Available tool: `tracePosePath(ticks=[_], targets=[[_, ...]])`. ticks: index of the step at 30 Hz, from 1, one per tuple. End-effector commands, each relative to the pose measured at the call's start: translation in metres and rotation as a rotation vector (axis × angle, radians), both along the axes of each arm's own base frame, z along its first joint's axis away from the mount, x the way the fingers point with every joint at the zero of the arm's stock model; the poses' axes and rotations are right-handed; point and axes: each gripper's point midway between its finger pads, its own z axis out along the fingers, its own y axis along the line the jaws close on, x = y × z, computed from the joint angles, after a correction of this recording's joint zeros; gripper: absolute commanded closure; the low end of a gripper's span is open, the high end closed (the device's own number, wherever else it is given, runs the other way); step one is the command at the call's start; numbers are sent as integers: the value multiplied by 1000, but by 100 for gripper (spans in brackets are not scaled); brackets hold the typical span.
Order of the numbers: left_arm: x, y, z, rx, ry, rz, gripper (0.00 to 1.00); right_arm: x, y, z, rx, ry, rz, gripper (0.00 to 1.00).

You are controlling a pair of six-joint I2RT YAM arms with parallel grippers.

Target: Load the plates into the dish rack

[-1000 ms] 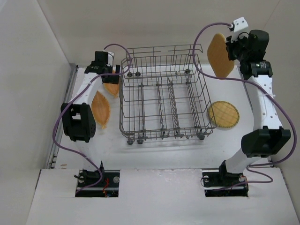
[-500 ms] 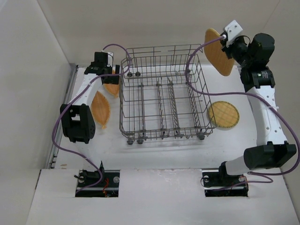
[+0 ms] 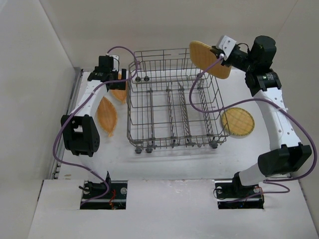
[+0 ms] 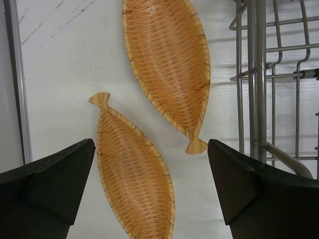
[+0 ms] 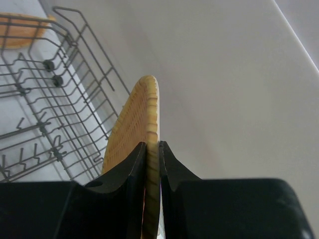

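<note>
The grey wire dish rack (image 3: 130, 107) stands mid-table and holds no plates. My right gripper (image 3: 220, 56) is shut on the rim of an orange-tan woven plate (image 3: 207, 59), holding it in the air over the rack's back right corner. The right wrist view shows that plate (image 5: 142, 112) edge-on between the jaws (image 5: 152, 149), with the rack (image 5: 50, 99) below left. A round grid-patterned plate (image 3: 238, 122) lies right of the rack. Two fish-shaped woven plates (image 3: 107, 115) (image 3: 118, 93) lie left of it. My left gripper (image 4: 151, 189) is open above them (image 4: 167, 69) (image 4: 134, 174).
White walls close in the table at the back and both sides. A metal rail (image 4: 17, 79) runs along the table's left edge. Purple cables loop off both arms, one hanging over the rack's right side (image 3: 197, 99).
My right arm has swung the held plate left, from right of the rack to above its back right corner, and tilted it flatter. The left arm has barely moved.
</note>
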Motion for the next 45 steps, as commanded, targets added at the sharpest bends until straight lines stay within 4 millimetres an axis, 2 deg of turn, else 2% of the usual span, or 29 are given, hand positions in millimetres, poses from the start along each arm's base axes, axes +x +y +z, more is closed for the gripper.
tracePosePath(ticks=[1, 6, 13, 18, 24, 34, 40, 45], targets=[[-8, 6, 28, -9, -65, 28, 0, -25, 25, 42, -66, -216, 169, 100], [-10, 8, 30, -9, -66, 31, 0, -33, 40, 30, -99, -233, 279, 100], [-10, 9, 32, -6, -70, 31, 0, -46, 54, -9, -186, -328, 403, 100], [-9, 12, 33, -5, -67, 38, 0, -37, 59, -32, -229, -362, 439, 100], [-10, 15, 29, -9, -59, 48, 0, -27, 62, -34, -254, -410, 456, 100], [-8, 16, 26, -11, -52, 54, 0, -47, 70, -40, -278, -530, 586, 100], [-10, 16, 26, -11, -50, 54, 0, -49, 69, -44, -265, -579, 637, 100], [-11, 17, 27, -10, -50, 59, 0, -41, 66, -47, -254, -600, 653, 100]])
